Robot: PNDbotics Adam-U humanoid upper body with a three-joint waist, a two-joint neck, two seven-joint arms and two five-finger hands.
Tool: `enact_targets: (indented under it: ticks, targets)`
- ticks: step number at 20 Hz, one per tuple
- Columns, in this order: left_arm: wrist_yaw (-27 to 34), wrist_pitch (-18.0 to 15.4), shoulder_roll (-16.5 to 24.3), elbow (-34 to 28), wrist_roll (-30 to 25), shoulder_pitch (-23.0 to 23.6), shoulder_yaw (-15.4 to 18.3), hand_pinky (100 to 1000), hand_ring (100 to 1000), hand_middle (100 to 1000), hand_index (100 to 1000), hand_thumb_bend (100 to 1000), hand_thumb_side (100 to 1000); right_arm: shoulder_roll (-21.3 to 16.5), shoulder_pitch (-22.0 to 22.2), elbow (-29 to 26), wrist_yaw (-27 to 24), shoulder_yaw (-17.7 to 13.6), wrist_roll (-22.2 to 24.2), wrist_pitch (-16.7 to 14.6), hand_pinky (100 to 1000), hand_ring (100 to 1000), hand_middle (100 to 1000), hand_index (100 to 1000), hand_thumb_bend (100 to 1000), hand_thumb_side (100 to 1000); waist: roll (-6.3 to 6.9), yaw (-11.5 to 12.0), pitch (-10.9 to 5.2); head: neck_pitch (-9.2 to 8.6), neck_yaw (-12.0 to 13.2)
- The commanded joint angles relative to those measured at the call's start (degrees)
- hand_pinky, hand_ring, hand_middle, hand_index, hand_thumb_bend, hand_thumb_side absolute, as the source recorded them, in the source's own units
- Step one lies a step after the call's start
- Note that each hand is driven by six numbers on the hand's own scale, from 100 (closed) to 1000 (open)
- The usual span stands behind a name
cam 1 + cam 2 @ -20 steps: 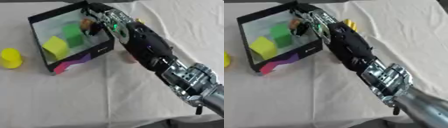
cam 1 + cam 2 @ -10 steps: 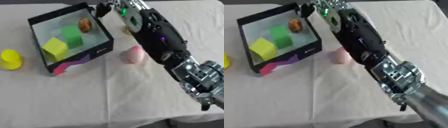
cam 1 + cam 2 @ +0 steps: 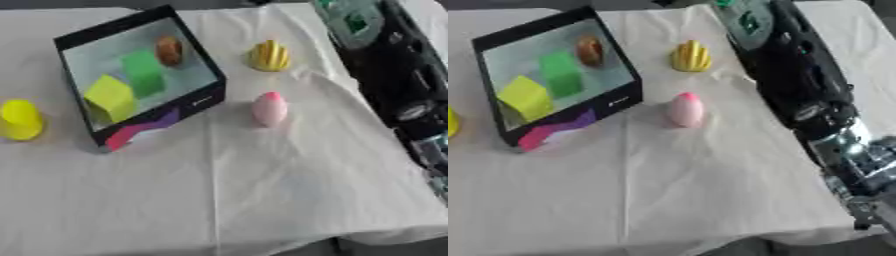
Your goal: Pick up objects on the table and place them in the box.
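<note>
White tablecloth (image 3: 262, 190) — box (image 3: 188, 105), unreadable print

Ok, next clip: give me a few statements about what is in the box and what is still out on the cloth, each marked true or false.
1. The box holds a yellow-green block, a green block and a brown rounded object. True.
2. The pink egg-shaped object lies inside the box. False: it sits on the cloth to the right of the box.
3. A yellow ridged object sits on the cloth beyond the pink one. True.
4. The yellow cup-shaped object is on the right of the box. False: it stands to the left of it.
5. A robot hand is holding the pink object. False: only the right arm shows, and nothing touches the pink object.
</note>
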Motion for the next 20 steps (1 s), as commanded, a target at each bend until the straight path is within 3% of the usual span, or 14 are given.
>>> enact_targets:
  ticks: [1,5,8,15,20]
  targets:
    - [-0.5,0.0,1.3,-0.3,-0.5,-0.1,0.6,763,774,726,735,123,624,-5.9,1.2,-3.1,-4.0,-1.7,0.2,0.9,817,847,798,916,100,100,-0.07,-0.1,-2.09,0.30,0.6]
    - [-0.7,0.3,1.4,-0.1,-1.2,0.1,0.3,762,774,726,735,117,630,-10.5,6.1,-4.4,-6.8,-0.7,2.5,-0.2,831,858,807,919,100,100,-0.20,-0.1,-2.02,0.30,0.9]
    - [-0.8,0.6,1.4,-0.1,-2.2,-0.1,0.0,762,774,726,735,112,631,-12.4,7.6,-3.3,-8.2,0.9,7.3,-3.0,847,871,819,921,100,100,-0.18,0.1,-2.01,0.30,0.8]
    - [-0.9,1.3,1.6,0.2,-4.0,-0.4,-0.3,761,774,725,735,105,633,-12.9,3.6,7.4,-6.9,1.7,21.4,-13.3,861,882,830,928,124,143,-0.17,0.4,-1.99,0.30,0.3]
    - [-1.0,1.4,1.4,0.3,-4.4,-0.5,-0.4,761,775,724,734,104,634,-10.8,0.4,14.2,-3.8,1.2,23.6,-16.2,862,883,835,929,149,145,-0.19,0.6,-1.93,0.30,0.1]
